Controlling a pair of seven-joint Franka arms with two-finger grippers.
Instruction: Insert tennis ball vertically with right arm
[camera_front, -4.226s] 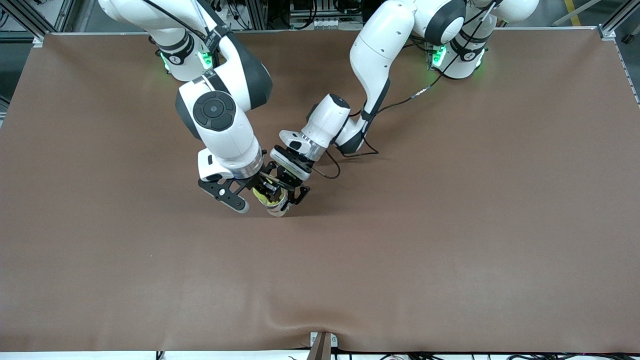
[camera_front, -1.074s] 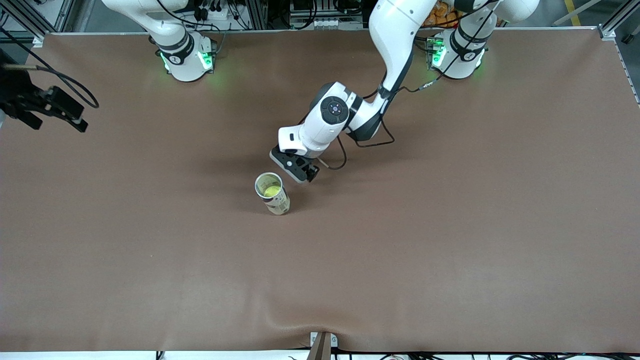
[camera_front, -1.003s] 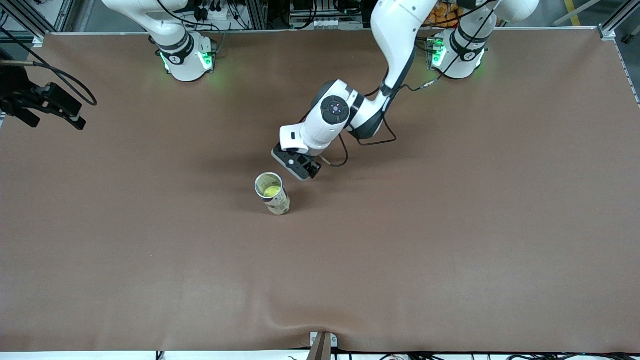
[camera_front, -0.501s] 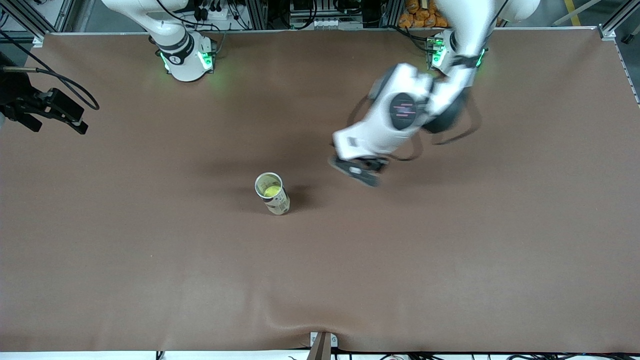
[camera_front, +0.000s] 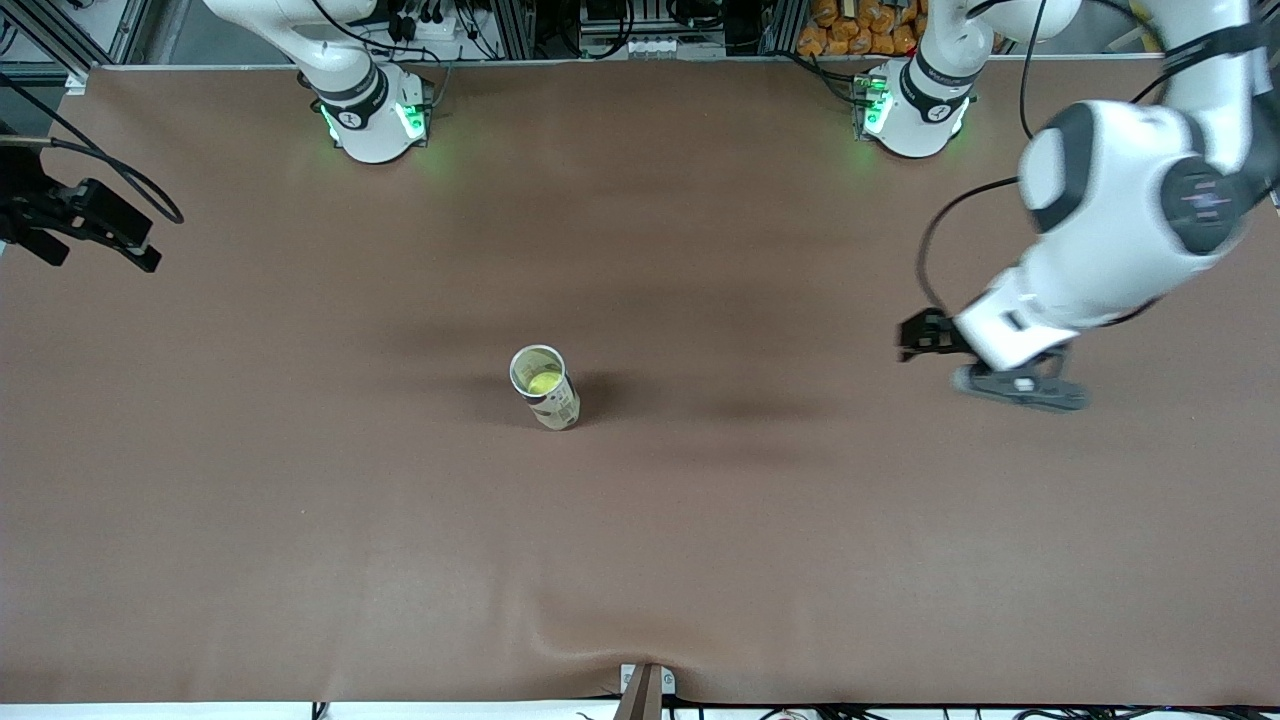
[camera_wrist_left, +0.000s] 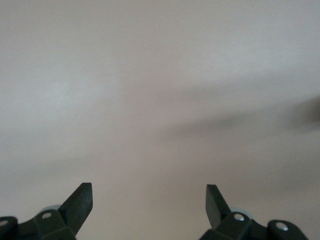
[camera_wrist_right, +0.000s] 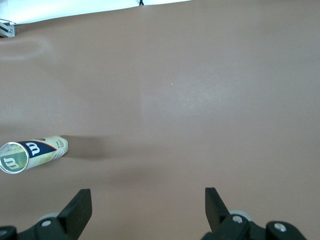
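One tennis ball (camera_front: 544, 381) inside upright can (camera_front: 546, 388), right end effector (camera_wrist_right: 148, 207) well apart

The can (camera_front: 546, 387) stands upright on the table (camera_front: 300, 520), about midway between the two arms' ends. A tennis ball (camera_front: 544, 381) sits inside the can. The left gripper (camera_front: 985, 365) hangs over the table well apart from the can, toward the left arm's end. The right gripper (camera_front: 85, 225) is up at the table's edge at the right arm's end, also well apart from the can. Nothing touches the can.
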